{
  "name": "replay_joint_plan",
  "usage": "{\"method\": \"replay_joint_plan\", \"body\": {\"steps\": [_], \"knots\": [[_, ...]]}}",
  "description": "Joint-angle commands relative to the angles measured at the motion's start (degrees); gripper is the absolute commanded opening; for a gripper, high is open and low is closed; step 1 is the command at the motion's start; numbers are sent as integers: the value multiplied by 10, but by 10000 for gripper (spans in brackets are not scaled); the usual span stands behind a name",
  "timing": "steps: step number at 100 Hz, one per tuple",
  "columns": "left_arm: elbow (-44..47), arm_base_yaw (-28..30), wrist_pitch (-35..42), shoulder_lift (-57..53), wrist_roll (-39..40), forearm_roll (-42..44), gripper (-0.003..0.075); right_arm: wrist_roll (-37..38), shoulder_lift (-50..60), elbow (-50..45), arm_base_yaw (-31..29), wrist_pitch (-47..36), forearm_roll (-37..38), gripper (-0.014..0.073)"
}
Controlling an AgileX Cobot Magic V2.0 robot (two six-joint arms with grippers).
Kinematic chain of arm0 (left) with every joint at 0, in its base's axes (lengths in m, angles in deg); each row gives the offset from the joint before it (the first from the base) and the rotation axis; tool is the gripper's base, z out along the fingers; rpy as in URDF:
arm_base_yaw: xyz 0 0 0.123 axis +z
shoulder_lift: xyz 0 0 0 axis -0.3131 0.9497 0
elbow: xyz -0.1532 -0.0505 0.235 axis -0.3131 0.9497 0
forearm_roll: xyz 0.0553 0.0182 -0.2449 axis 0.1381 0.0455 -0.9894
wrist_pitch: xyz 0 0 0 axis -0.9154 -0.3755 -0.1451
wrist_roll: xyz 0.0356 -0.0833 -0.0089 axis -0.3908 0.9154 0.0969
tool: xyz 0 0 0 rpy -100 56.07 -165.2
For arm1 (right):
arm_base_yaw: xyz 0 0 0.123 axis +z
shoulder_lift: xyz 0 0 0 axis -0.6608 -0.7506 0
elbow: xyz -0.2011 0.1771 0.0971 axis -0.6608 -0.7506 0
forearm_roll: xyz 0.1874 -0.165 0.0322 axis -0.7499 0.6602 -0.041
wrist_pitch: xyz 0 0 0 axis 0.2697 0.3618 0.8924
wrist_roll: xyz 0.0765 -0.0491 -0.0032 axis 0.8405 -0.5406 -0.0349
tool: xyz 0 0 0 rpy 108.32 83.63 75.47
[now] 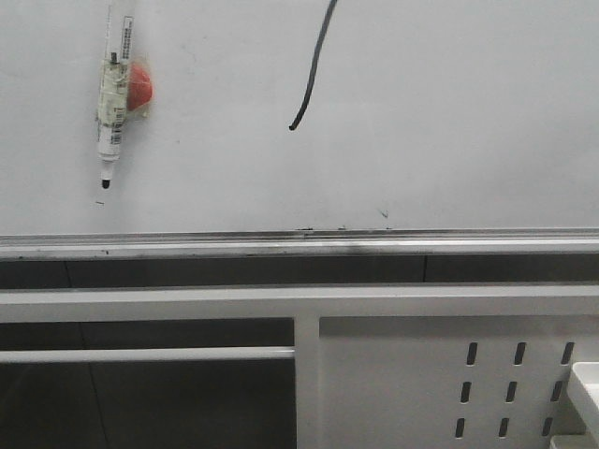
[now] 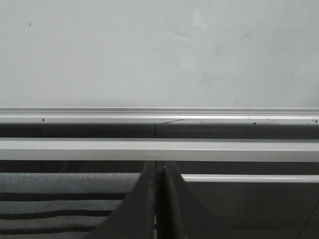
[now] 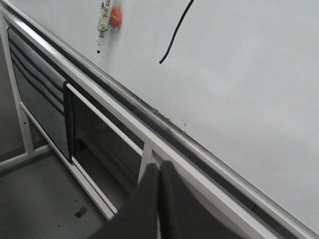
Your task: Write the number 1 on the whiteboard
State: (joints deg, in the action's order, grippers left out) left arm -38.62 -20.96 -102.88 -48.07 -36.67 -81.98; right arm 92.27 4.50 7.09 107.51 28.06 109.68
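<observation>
Both my grippers are sitting closed and empty below the whiteboard, with the 1 drawn on it.

My left gripper (image 2: 158, 199) is pressing its dark fingers together with nothing between them, and it is facing the whiteboard (image 2: 159, 55) and its silver rail (image 2: 159, 118). My right gripper (image 3: 158, 204) is likewise keeping its fingers together with nothing in them, and it is looking along the rail at a slant. On the board, the 1 (image 1: 314, 65) is showing as a thin black, slightly curved stroke that is running off the front view's top edge and ending in a blunt dot well above the rail. Off to its left, a marker (image 1: 113, 103) is hanging tip-down on the board, beside a red magnet (image 1: 140, 86). Below the rail, a white slotted panel (image 1: 412, 374) is standing at lower right.
</observation>
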Motion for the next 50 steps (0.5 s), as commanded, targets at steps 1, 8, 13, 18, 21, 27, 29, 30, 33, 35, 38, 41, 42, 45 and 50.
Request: {"method": "replay_joint_plan", "body": {"steps": [1, 8, 13, 18, 21, 27, 29, 30, 33, 35, 38, 41, 42, 45, 50], "knots": [[19, 4, 35, -1, -1, -5, -20, 0, -5, 13, -1, -28, 26, -69], [19, 4, 35, -1, -1, -5, -20, 0, -5, 13, -1, -28, 26, -69], [19, 4, 35, -1, -1, -5, -20, 0, -5, 13, -1, -28, 26, -69], [19, 4, 35, -1, -1, -5, -20, 0, -5, 13, -1, -27, 26, -69], [19, 4, 35, -1, -1, -5, -20, 0, -5, 13, -1, -29, 19, -69], [19, 4, 35, -1, -1, -5, -20, 0, -5, 13, -1, -54, -41, -69], [19, 4, 35, -1, -1, -5, -20, 0, -5, 13, -1, -68, -64, -69], [19, 4, 35, -1, -1, -5, -20, 0, -5, 13, -1, -73, -77, -69], [19, 4, 35, -1, -1, -5, -20, 0, -5, 13, -1, -93, -101, -69], [19, 4, 35, -1, -1, -5, -20, -3, -5, 13, -1, -100, -121, -69], [19, 4, 35, -1, -1, -5, -20, -17, -5, 13, -1, -117, -152, -69], [19, 4, 35, -1, -1, -5, -20, -48, -5, 10, -1, -134, -187, -69], [19, 4, 35, -1, -1, -5, -20, -69, -5, 9, -1, -139, -206, -69], [19, 4, 35, -1, -1, -5, -20, -121, -5, 6, -1, -166, -242, -69], [19, 4, 35, -1, -1, -5, -20, -218, -5, -4, -1, -214, -300, -69]]}}
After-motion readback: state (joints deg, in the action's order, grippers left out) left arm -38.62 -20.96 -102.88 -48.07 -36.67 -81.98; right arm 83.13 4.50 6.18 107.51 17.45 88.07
